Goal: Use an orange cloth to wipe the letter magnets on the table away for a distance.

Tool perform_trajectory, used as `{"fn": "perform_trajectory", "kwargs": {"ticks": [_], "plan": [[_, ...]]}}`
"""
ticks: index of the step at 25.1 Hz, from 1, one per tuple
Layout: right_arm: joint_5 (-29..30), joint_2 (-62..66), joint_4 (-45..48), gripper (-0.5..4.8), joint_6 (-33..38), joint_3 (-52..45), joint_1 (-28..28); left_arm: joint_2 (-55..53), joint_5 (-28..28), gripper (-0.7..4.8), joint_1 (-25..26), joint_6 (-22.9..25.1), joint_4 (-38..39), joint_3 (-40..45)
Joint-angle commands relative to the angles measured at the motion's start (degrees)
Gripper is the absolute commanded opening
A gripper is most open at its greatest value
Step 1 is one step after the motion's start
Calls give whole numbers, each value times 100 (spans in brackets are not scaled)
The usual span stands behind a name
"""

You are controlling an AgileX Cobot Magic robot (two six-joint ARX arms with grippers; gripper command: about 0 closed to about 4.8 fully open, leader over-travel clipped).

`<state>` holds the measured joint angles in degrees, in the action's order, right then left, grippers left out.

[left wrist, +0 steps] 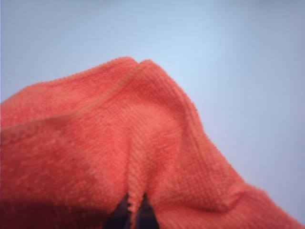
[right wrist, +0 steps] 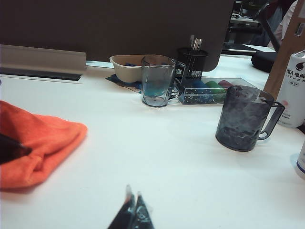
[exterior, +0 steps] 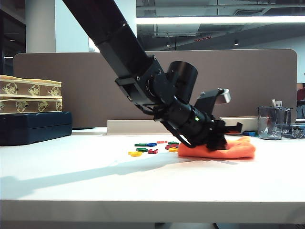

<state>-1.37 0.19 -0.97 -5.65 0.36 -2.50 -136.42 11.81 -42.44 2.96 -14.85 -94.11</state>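
Observation:
The orange cloth (exterior: 228,149) lies bunched on the table (exterior: 95,176), right of centre. My left gripper (exterior: 215,139) reaches down from the upper left and presses into the cloth's middle, shut on a fold of it. In the left wrist view the cloth (left wrist: 114,143) fills most of the picture, and a ridge of it is pinched between the dark fingertips of the left gripper (left wrist: 136,206). Several letter magnets (exterior: 152,147) in red, green, blue and yellow lie scattered just left of the cloth. My right gripper (right wrist: 133,200) is shut and empty over bare table, away from the cloth (right wrist: 38,143).
A dark case (exterior: 33,126) with stacked boxes (exterior: 29,99) stands at the far left. A brown partition (exterior: 86,86) runs along the back. Clear mugs (right wrist: 157,80) (right wrist: 244,118), a beige bowl (right wrist: 125,67), a pen holder (right wrist: 191,59) and a white bottle (right wrist: 296,86) stand right of the cloth.

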Motion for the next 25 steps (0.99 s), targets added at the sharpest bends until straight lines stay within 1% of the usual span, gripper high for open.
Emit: {"fn": "perform_trajectory", "kwargs": {"ticks": [1,6,7,9,11,19,25], "plan": [[4,-13,81,0,9,-33,0,59,-332,-6,50,4,428,-192],[4,-13,81,0,9,-33,2,92,-452,-6,162,13,763,-295],[4,-13,83,0,9,-33,0,133,-553,-6,229,24,920,-295],[4,-13,83,0,9,-33,0,188,-730,-6,361,208,1152,-295],[4,-13,83,-1,9,-33,0,251,-769,-6,490,282,1316,-297],[4,-13,81,0,9,-33,0,407,-870,-6,822,278,1740,-295],[4,-13,79,0,9,-33,0,468,-970,-6,981,264,1897,-295]]}}
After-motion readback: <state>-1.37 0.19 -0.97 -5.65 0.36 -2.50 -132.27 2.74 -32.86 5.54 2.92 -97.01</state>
